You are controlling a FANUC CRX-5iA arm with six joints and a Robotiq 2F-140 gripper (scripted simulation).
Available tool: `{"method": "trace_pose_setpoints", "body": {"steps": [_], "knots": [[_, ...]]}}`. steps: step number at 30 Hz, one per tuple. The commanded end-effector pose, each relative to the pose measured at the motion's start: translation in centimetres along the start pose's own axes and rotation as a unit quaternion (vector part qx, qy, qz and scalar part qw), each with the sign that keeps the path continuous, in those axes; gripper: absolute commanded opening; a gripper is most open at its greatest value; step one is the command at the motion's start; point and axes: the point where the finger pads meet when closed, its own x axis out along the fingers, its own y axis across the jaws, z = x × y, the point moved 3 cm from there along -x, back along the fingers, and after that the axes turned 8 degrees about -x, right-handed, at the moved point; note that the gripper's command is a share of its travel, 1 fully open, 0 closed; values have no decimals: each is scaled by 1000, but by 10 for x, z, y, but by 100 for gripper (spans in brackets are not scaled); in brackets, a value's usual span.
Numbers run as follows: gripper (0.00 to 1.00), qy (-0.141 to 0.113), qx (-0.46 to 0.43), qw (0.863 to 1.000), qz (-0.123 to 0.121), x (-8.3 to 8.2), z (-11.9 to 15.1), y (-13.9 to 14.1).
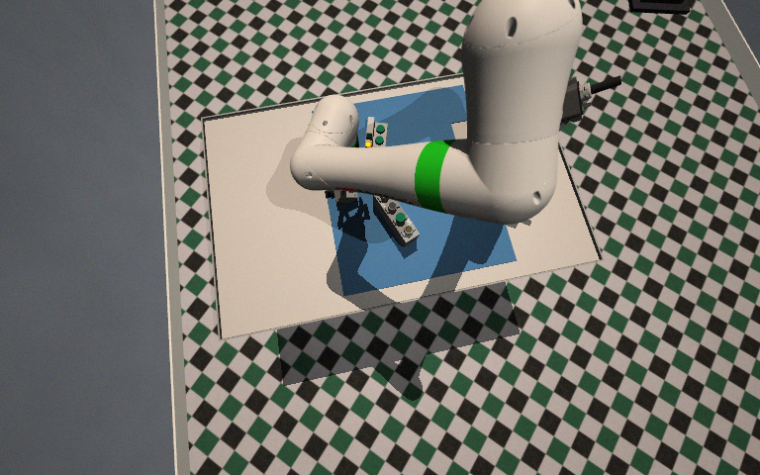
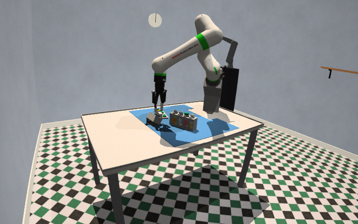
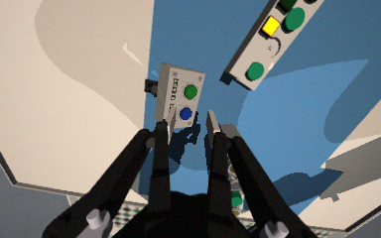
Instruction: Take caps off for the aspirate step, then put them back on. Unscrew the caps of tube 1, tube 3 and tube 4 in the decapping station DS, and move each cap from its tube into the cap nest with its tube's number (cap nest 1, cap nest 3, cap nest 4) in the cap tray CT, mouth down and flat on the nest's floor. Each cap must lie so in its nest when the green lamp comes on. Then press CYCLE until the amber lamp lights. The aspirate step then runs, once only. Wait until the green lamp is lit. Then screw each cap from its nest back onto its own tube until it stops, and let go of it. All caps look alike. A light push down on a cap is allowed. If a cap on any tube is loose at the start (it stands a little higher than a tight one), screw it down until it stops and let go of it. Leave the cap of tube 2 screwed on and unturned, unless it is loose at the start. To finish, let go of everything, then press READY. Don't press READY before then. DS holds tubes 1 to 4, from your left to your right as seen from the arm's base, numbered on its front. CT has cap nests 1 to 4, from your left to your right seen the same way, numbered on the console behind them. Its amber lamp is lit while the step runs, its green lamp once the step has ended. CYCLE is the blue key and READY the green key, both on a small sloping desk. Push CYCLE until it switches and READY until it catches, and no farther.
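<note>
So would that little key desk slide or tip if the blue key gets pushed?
Tipping seems unlikely: the desk looks squat and sits flat on the mat. The blue key lies within its top face, so a push lands inside the footprint. An angled push might slide it; fastening isn't visible.

Arm [image 2: 184, 50]: smooth off-white rounded casings, bright green bands at the joints, red and dark lettering along the forearm, too small to read reliably. Small dark recessed holes dot the elbow housing [image 1: 518, 106]. Gripper [image 3: 190, 126]: black linkages, pale grey pads, grey knuckle pins. Pedestal [image 2: 211, 101]: grey, tapered.
</note>
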Motion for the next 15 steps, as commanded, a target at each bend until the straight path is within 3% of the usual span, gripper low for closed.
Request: {"method": "trace_pose_setpoints", "body": {"steps": [1,7,10,12,13,15], "knots": [[100,-5,-139,990,-7,1,-22,17],[100,-4,-225,974,-8,1,-35,28],[100,-3,-299,954,-7,2,-48,39],[100,-4,-306,952,-8,2,-48,39],[100,-3,-345,939,-9,2,-54,44],[100,-3,-345,939,-9,2,-54,44]]}}
